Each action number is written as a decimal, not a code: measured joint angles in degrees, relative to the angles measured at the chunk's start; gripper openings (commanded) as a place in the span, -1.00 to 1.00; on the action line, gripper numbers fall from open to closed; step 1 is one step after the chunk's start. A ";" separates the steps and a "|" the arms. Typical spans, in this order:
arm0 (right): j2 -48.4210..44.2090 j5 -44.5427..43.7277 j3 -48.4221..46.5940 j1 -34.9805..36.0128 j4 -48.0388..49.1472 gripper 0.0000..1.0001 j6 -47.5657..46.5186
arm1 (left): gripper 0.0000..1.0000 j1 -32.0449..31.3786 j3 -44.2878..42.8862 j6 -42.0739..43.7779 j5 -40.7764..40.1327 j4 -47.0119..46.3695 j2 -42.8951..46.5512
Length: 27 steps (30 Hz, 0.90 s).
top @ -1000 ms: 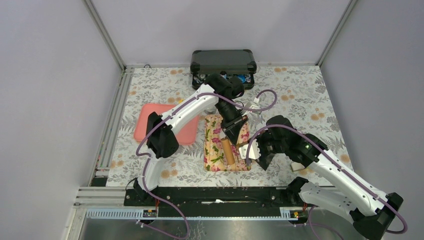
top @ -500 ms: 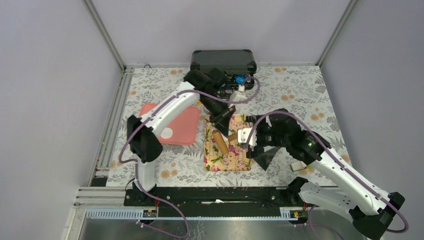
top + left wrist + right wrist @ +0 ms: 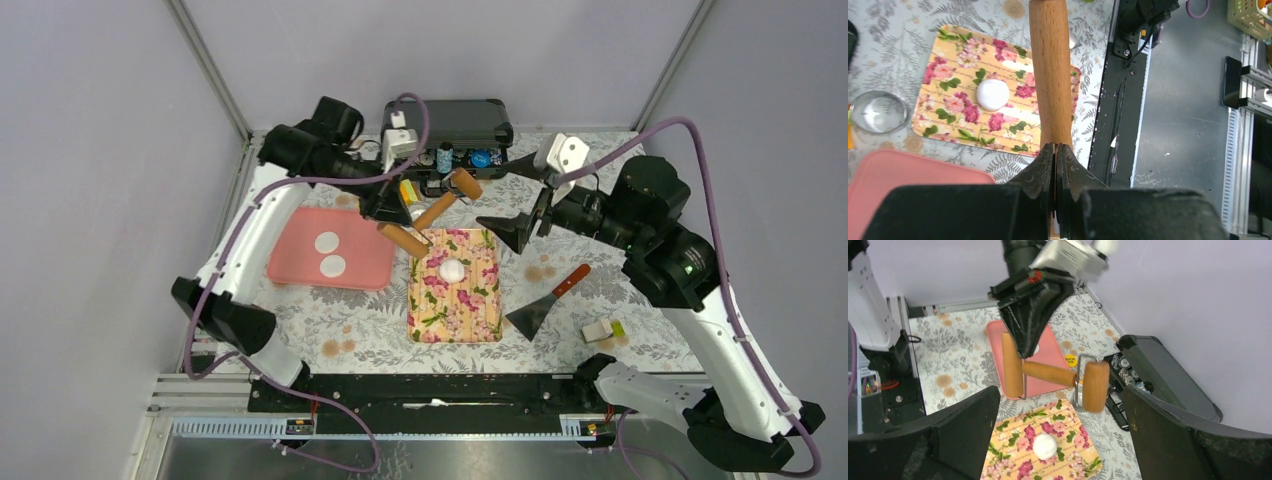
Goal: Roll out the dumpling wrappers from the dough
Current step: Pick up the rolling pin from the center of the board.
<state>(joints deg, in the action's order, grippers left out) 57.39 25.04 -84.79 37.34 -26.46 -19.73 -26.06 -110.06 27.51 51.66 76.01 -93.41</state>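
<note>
A white lump of dough (image 3: 452,269) (image 3: 993,94) (image 3: 1044,446) sits in the middle of the floral tray (image 3: 437,318) (image 3: 945,122) (image 3: 1013,460). Two flat dumpling wrappers (image 3: 327,242) (image 3: 333,265) lie on the pink tray (image 3: 295,265). My left gripper (image 3: 385,210) (image 3: 1054,150) (image 3: 1024,347) is shut on a wooden roller (image 3: 435,212) (image 3: 1050,75) (image 3: 1048,372), held in the air over the floral tray's far end. My right gripper (image 3: 525,225) (image 3: 1060,390) hangs wide open and holds nothing, high to the right of the roller.
A black-bladed scraper (image 3: 545,305) lies on the table right of the floral tray. A white-and-green block (image 3: 600,330) rests further right. An open black case (image 3: 447,122) (image 3: 1168,375) stands at the back. A round silver tin (image 3: 878,111) sits beside the floral tray.
My left arm lifted the roller off the floral tray and swung back, uncovering the dough. My right gripper opened, let go of the roller and rose to the back right.
</note>
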 measured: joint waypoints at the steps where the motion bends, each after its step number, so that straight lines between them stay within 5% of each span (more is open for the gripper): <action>1: 0.50 0.46 -0.61 -0.98 0.20 0.99 1.38 | -1.00 0.92 0.26 0.24 0.61 -0.02 1.11; 6: 3.89 10.10 -0.28 -11.34 2.40 0.99 7.48 | -1.00 3.23 4.42 1.84 3.69 -1.40 7.43; 11: 6.14 26.38 10.45 -18.53 13.29 0.94 13.62 | -1.00 3.15 9.62 4.20 7.72 -1.66 12.52; 14: 7.19 36.22 19.34 -18.60 27.23 0.96 23.06 | -1.00 3.72 12.92 3.43 11.17 -4.46 13.81; 20: 11.28 45.72 38.32 -18.27 77.07 0.98 54.27 | -1.00 4.02 18.40 -2.16 17.14 -11.80 12.11; 27: 12.66 44.72 38.95 -13.22 83.69 0.92 56.17 | -1.00 3.37 24.57 -11.56 20.11 -23.56 9.20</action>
<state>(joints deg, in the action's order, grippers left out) 70.04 69.76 -45.84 24.12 57.23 36.45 -22.70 -85.49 15.94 71.77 52.45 -84.20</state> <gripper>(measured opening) 0.977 0.044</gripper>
